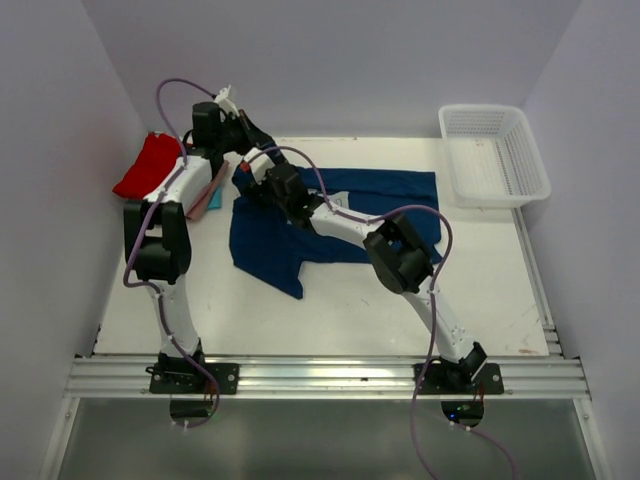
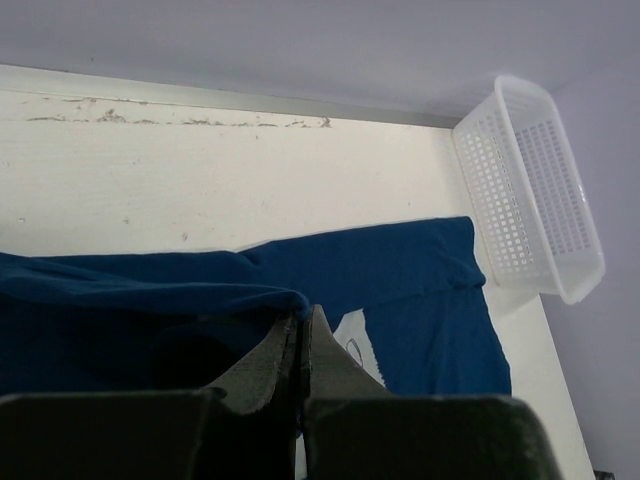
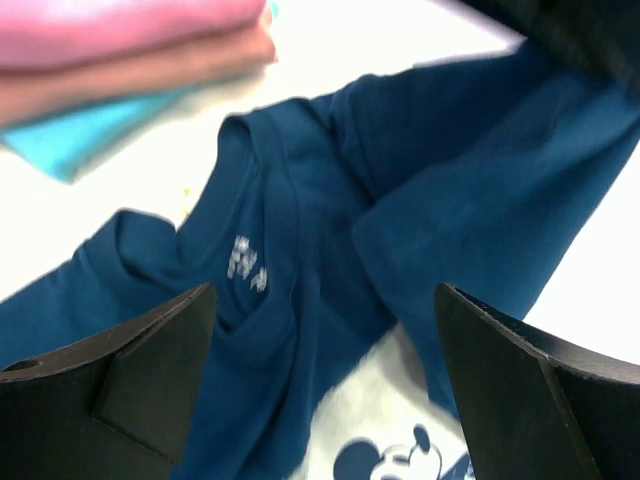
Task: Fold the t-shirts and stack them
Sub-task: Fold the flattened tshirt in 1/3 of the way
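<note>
**Op:** Status? Which step?

**Arm:** Folding the navy shirt (image 1: 380,195). It lies on the tabletop (image 1: 300,320) toward the far edge, about centred from left to right. It is partly bunched, not flat, and one flap trails toward the near edge.

**Op:** Fingers?

**Arm:** My left gripper (image 2: 300,318) is pinched tight on a raised ridge of navy cloth at the shirt's far-left part, and the fabric drapes off the tips. My right gripper (image 3: 322,295) is spread wide and holds nothing. It hovers over the collar (image 3: 283,200), with the neck label (image 3: 245,258) just below and the pale cartoon print (image 3: 400,455) at the near side of that view.

**Op:** The others?

**Arm:** The folded pile (image 3: 120,60) sits by the far-left corner, just beside the collar. It's pink and rose on top with teal under. The overhead view shows the red one (image 1: 148,165) against the left edge. The basket (image 1: 495,155) is at the far-right corner, well apart from the shirts.

**Op:** Next?

**Arm:** My read is that the right needs to drop and close on the collar or shoulder opposite my left pinch. Both arms then lift together and lay the top over evenly. The risk is grabbing two layers where the cloth overlaps by the collar. The pile is close, so I should keep the right jaws from snagging it.
</note>
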Tool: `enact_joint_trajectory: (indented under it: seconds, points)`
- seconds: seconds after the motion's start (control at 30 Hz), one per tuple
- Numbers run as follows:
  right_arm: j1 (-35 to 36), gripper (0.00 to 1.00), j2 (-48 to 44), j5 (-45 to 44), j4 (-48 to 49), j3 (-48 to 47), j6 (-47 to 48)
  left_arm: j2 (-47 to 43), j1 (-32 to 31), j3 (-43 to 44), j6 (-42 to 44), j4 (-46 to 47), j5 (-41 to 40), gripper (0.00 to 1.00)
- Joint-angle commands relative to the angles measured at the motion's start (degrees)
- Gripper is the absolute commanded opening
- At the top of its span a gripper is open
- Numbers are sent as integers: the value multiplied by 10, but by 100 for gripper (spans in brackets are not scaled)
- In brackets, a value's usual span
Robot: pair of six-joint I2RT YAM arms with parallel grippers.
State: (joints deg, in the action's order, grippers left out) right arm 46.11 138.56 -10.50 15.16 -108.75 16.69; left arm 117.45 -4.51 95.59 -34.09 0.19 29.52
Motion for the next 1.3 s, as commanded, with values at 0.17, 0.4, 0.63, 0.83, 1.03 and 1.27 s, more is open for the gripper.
enact_joint_trajectory:
  seconds: [0.17,0.4,0.63,0.83,1.03,1.27]
  points:
    - [-3,93,79,-15,-32,-127,-10,-6,6,28,-17,0,27,0]
    - [-2,91,118,-42,-23,-154,-14,-7,8,57,-10,-31,32,0]
    - [-1,89,105,-157,-9,-116,29,1,9,74,-13,-34,35,0]
    - [-1,89,116,-204,-29,-108,57,6,9,79,-27,-25,41,0]
    - [-3,89,126,-232,-32,-114,77,4,9,84,-29,-26,42,0]
    - [-2,89,104,-249,27,-80,98,4,10,84,-24,-32,43,0]
